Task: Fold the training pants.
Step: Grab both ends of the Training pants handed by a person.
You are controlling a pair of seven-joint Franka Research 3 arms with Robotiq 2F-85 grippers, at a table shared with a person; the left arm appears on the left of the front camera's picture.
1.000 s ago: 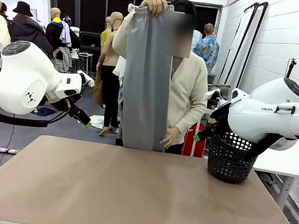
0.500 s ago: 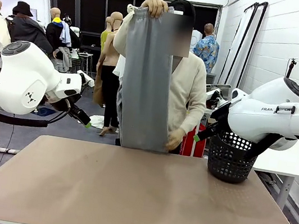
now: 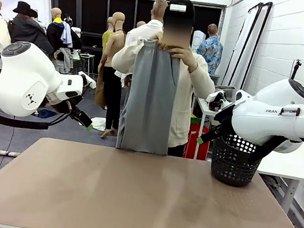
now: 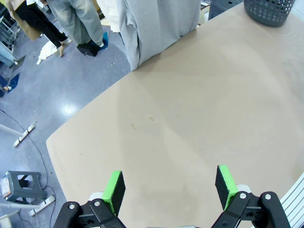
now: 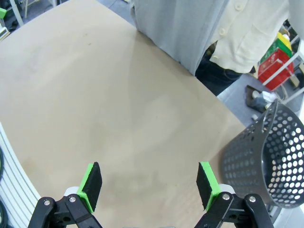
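A person at the far side of the table holds up the light grey training pants (image 3: 150, 99) by the waistband with both hands at chest height. The pants hang straight down, and their lower end reaches the table's far edge. My left gripper (image 3: 85, 123) hovers open off the table's left far corner, well away from the cloth. My right gripper (image 3: 202, 138) is open too, above the table's right far part beside the basket. In the left wrist view the open left gripper (image 4: 169, 186) looks over bare tabletop toward the pants (image 4: 156, 23). The right gripper (image 5: 150, 185) also looks toward the pants (image 5: 185, 28).
A black perforated basket (image 3: 235, 159) stands on the table's far right corner, close under my right arm; it appears again as the basket (image 5: 266, 156). The brown table (image 3: 138, 198) is bare between me and the person. Mannequins stand farther back.
The person has lowered the pants from about head height to chest height and brought the lower hand up to the waistband. Neither arm has moved.
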